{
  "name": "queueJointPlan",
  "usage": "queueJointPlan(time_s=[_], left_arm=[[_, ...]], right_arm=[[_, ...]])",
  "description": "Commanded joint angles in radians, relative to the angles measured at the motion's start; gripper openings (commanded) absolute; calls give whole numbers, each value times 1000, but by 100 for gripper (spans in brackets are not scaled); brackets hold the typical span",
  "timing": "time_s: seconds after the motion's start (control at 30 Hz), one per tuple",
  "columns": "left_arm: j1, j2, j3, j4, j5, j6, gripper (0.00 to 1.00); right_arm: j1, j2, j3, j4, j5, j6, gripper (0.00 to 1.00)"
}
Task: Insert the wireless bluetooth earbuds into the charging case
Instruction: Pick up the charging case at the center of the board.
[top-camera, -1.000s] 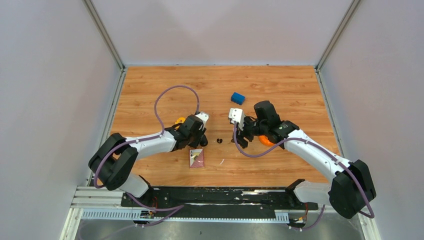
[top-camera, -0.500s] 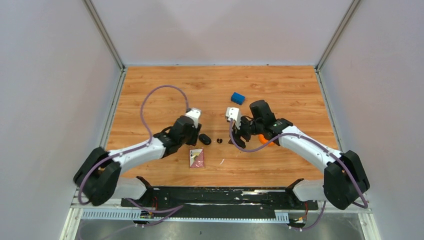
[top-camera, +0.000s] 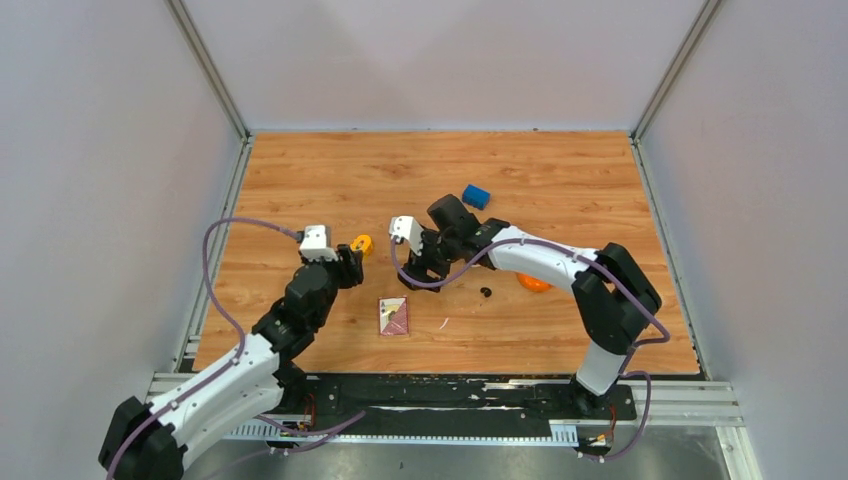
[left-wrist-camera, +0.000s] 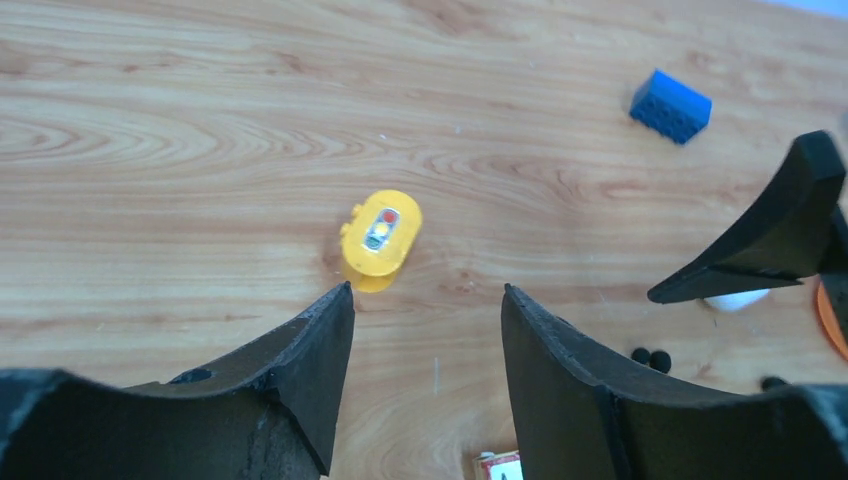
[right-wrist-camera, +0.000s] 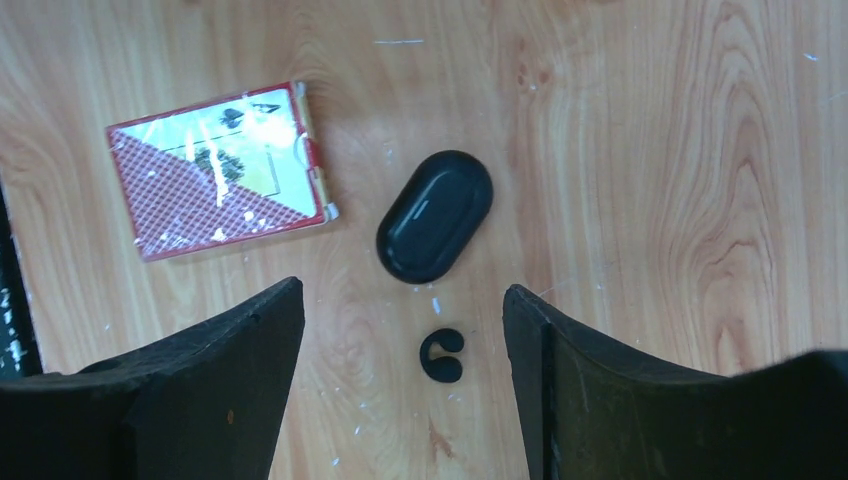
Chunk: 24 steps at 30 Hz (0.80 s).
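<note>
Two tiny black earbuds lie touching on the wood, between the open fingers of my right gripper, which hovers above them. They also show in the left wrist view. A glossy black pill-shaped oval, apparently the charging case, lies just beyond them. My left gripper is open and empty, well left of the buds.
A yellow toy lies just ahead of the left gripper. A red card box sits near the front. A blue block, an orange ring and a small black bit are on the right.
My left arm has pulled back to the left, leaving the black oval on the table. My right gripper has swung left and now hovers over the buds and the oval.
</note>
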<state>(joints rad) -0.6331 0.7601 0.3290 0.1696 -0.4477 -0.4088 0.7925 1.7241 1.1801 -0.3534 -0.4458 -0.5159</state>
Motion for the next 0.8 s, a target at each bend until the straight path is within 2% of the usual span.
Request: queueJointPlan(time_s=[0.0,0.13,0.33,0.57,0.7,0.77], left_arm=[[-1,-184,-98,93,-147,-65,65],[-1,-274,-117,73,-188,-55,66],[0,-189,-80,67,-154,-45,66],[0,-130,-59,77,-110,-36,66],[-1,-120,-57,82,-99,-29,66],[-1,-110,-54,83,-93,-30,66]], right_arm=[[-3,77,111,-13,35,59,73],[16,165,221,-76,46,91,74],[37,313,340,-154,118,134,73],[38,335,337,-159,169,148,70],[37,328,323,-168,183,144,66],[38,333,318,-177,175,136,60]])
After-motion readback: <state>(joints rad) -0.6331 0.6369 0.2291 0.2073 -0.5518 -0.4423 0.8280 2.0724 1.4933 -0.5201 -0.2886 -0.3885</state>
